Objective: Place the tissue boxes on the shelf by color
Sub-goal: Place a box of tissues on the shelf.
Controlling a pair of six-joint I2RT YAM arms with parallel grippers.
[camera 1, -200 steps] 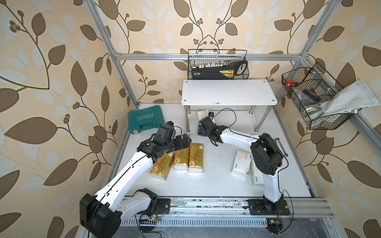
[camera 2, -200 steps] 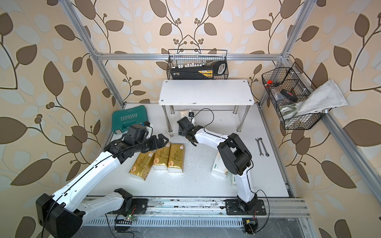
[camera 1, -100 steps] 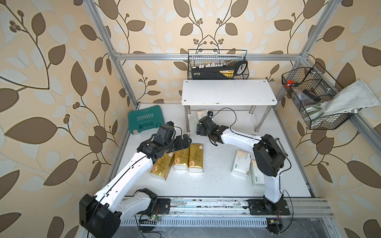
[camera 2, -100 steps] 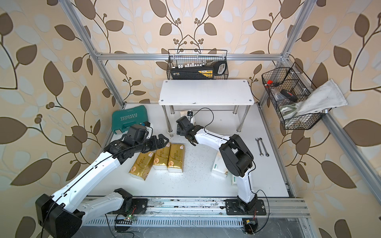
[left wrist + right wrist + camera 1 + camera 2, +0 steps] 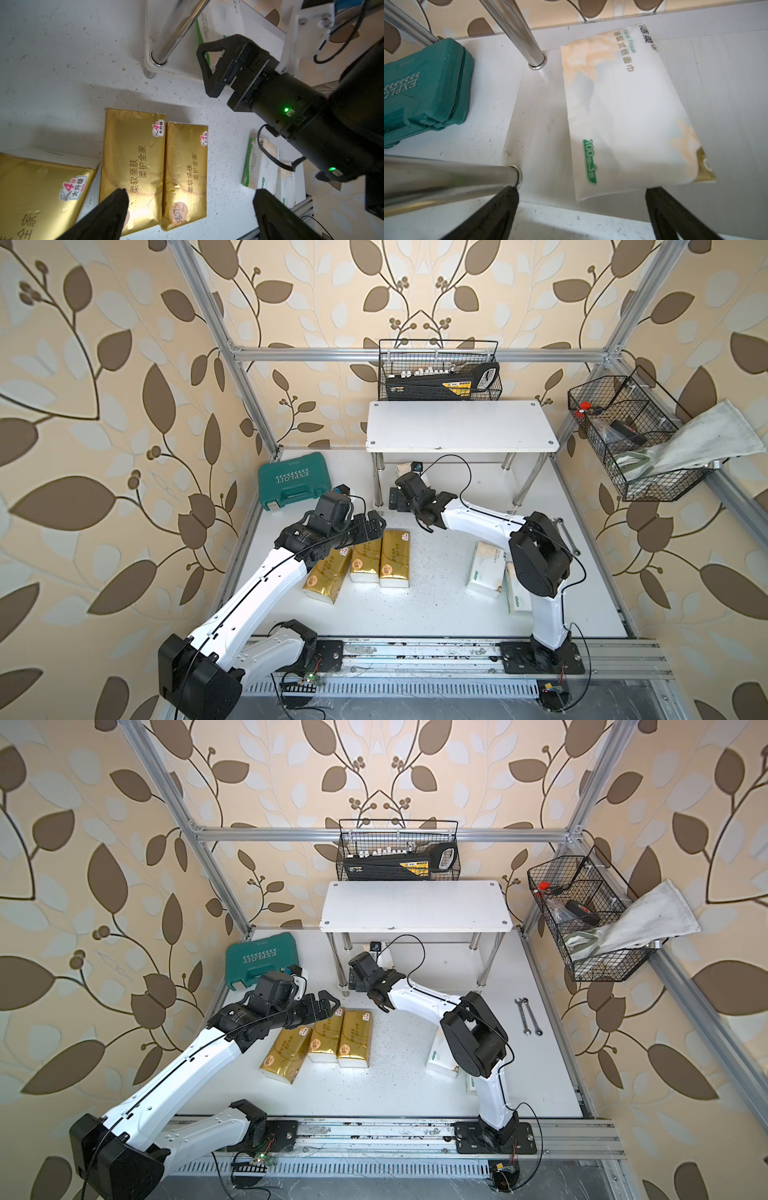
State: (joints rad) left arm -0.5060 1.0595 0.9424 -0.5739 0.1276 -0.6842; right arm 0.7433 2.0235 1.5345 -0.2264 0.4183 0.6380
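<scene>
Three gold tissue boxes (image 5: 365,558) (image 5: 326,1038) (image 5: 133,162) lie side by side on the table. My left gripper (image 5: 376,526) (image 5: 190,195) hovers open over their far ends, holding nothing. Two white, green-printed tissue boxes (image 5: 484,566) lie on the right, partly hidden by my right arm. Another white one (image 5: 623,114) rests on the lower board of the shelf (image 5: 457,427) (image 5: 415,907), near its left end. My right gripper (image 5: 395,497) (image 5: 581,193) stands open just in front of that box, beside the shelf's front left leg (image 5: 446,180), not touching the box.
A teal tool case (image 5: 293,481) sits left of the shelf. Black wire baskets hang on the back wall (image 5: 438,371) and the right wall (image 5: 623,435), the latter with a white cloth (image 5: 702,439). Two wrenches (image 5: 528,1017) lie at the right.
My right gripper has shifted slightly to the left by the shelf's front left leg. The left arm and the tissue boxes have not moved.
</scene>
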